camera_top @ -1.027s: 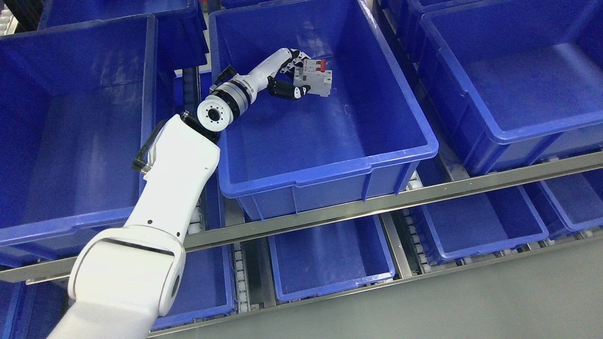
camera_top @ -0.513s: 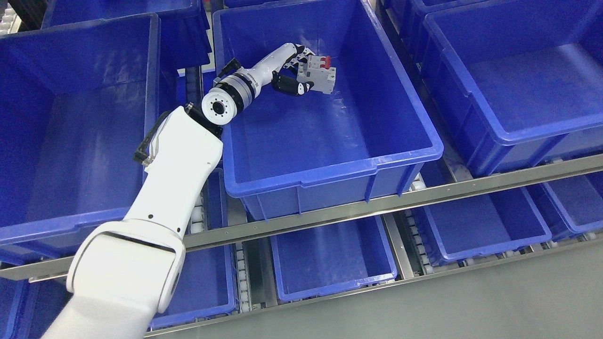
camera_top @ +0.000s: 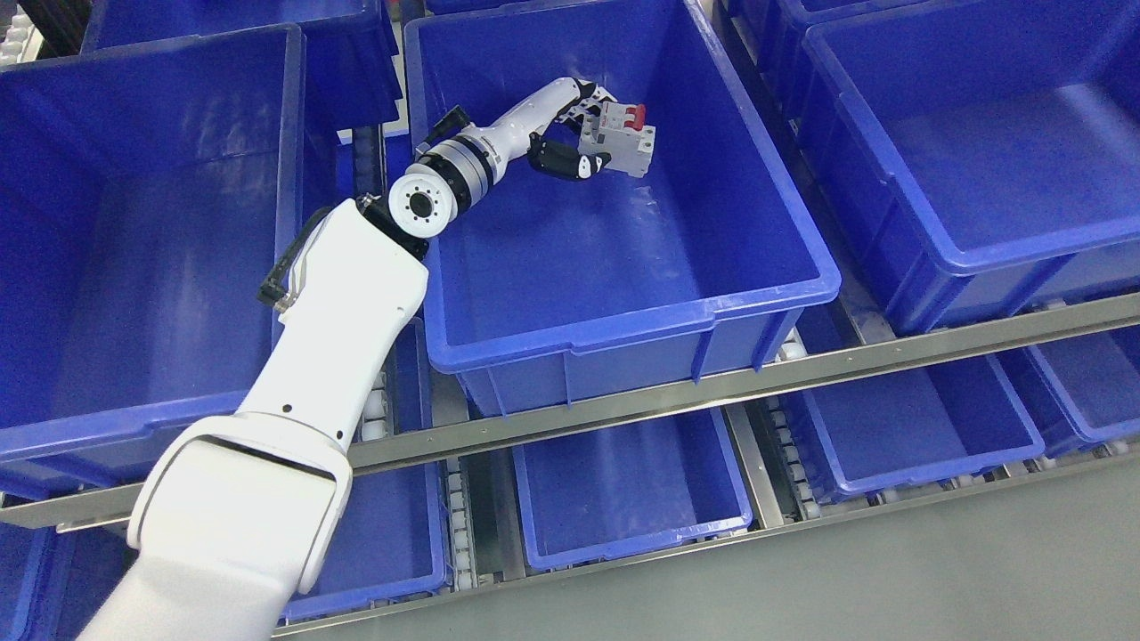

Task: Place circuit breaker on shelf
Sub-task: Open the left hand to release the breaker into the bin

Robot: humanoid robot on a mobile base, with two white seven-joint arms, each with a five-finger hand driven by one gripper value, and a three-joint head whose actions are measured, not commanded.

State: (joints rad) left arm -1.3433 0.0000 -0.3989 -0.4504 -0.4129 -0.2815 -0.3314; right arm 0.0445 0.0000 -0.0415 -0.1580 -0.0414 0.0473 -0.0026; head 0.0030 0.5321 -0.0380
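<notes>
Circuit breaker (camera_top: pixel 621 142) clasped in left hand (camera_top: pixel 574 133), now further right over middle blue bin (camera_top: pixel 623 320) than 1 second earlier.

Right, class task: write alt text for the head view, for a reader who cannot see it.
The robot's left hand holds a grey circuit breaker with red switches over the middle blue bin on a shelf rack. More blue bins sit around and below it.

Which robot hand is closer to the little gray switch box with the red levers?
Left. The left hand grips the switch box over the middle blue bin. The right hand is out of view.
</notes>
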